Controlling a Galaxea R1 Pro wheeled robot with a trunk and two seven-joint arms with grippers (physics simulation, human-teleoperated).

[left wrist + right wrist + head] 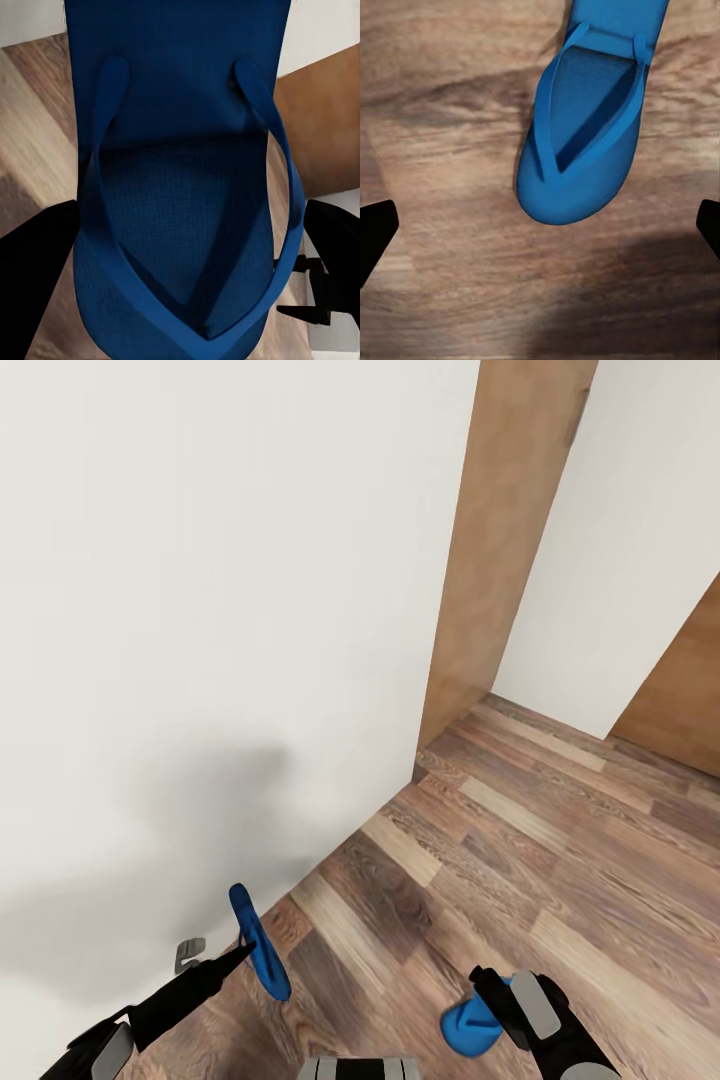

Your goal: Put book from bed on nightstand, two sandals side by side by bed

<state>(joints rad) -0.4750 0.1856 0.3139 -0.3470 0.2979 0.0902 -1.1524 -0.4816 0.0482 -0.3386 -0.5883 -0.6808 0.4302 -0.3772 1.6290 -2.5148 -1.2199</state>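
My left gripper [235, 957] clamps one sandal [258, 942] on edge for carrying; my right gripper [500, 1000], jaws wide, sits over the second sandal [581, 124].

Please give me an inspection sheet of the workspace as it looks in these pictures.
Surface: brown wood-plank floor.
Job's things: one blue sandal held edge-up off the floor at the left gripper; the other sandal at the right gripper.
Clutter: nothing seen.
Grippers: left shut on its sandal; right fingers spread wide, not holding the sandal.
Cables: nothing seen.
Surroundings: white wall, wooden door frame.
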